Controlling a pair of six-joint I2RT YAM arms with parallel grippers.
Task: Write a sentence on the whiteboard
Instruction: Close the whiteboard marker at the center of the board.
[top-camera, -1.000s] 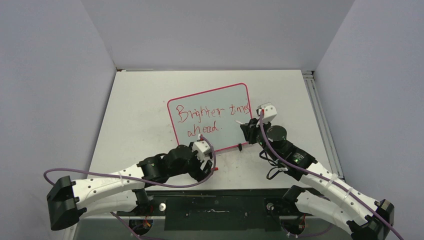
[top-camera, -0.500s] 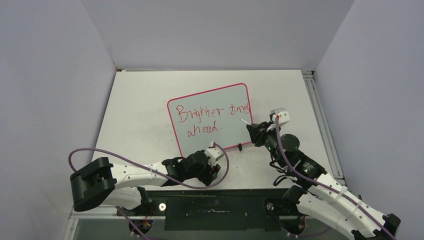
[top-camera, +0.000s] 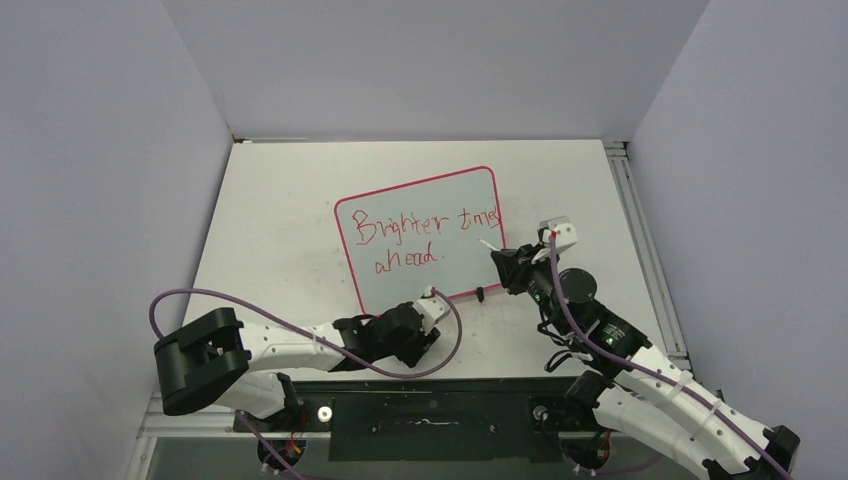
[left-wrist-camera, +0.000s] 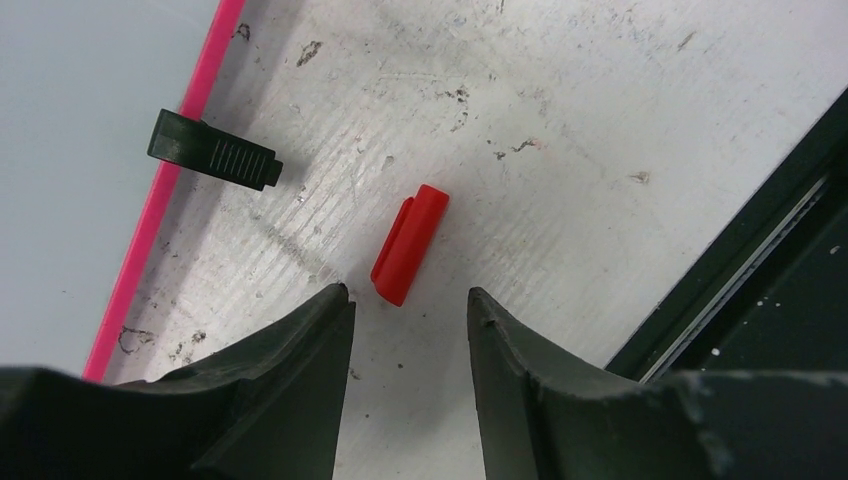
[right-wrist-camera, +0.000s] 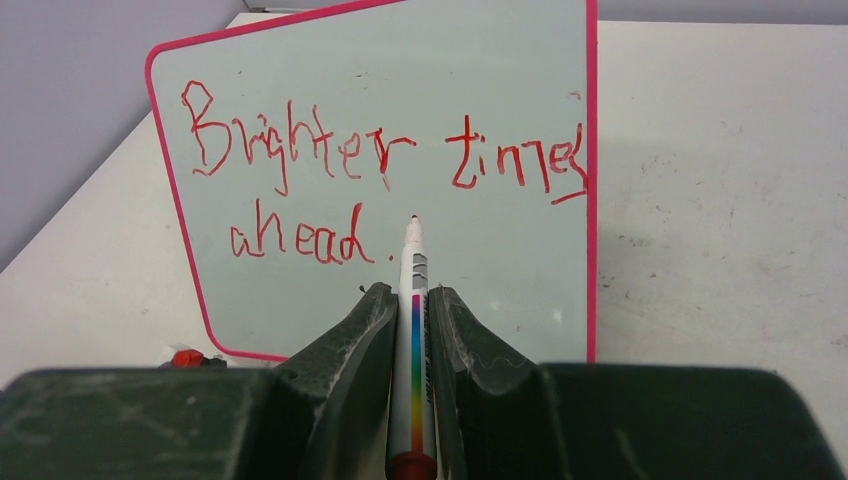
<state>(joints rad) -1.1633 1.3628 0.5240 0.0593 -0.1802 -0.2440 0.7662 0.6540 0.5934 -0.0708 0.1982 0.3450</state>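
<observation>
table (top-camera: 270, 220): scuffed white | whiteboard (top-camera: 460, 272): pink frame | sentence (top-camera: 395, 228): red, two lines

You have a red marker cap (left-wrist-camera: 410, 245) lying on its side on the scuffed white table (left-wrist-camera: 560, 130), near the dark strip (left-wrist-camera: 770, 280) along the table's front edge. Your marker (right-wrist-camera: 414, 290) is uncapped: a white barrel with a rainbow stripe and a red tip. Plain grey walls (top-camera: 420, 60) close in the table on three sides, and a metal rail (top-camera: 640, 240) runs along its right edge.

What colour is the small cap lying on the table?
The cap is red, seen best in the left wrist view.
</observation>
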